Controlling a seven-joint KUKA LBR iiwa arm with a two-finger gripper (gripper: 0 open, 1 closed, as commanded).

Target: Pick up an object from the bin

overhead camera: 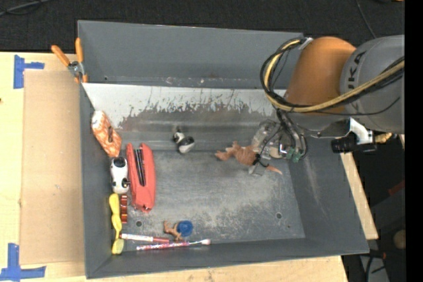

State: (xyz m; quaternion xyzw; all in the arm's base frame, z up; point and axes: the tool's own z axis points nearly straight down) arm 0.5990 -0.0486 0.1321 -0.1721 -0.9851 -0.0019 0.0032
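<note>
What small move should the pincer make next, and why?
Probably shift slightly leftward in the view, centring over the small brown figure. The pincer sits at that figure's right end, not squarely above it, so a grab here might catch only its tip.

Red pouch (141,176) at left; blue cap (185,228) & prob. pen (173,244) lower left.

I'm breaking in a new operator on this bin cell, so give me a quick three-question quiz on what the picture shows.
1. True or false: the red case lies along the left side of the bin.
2. The brown toy figure lies: A) on the red case; B) right beside the gripper; C) in the near-left corner.
3. Short answer: from which side of the view does the arm reach in?

Key: 1 true; 2 B; 3 right.
</note>
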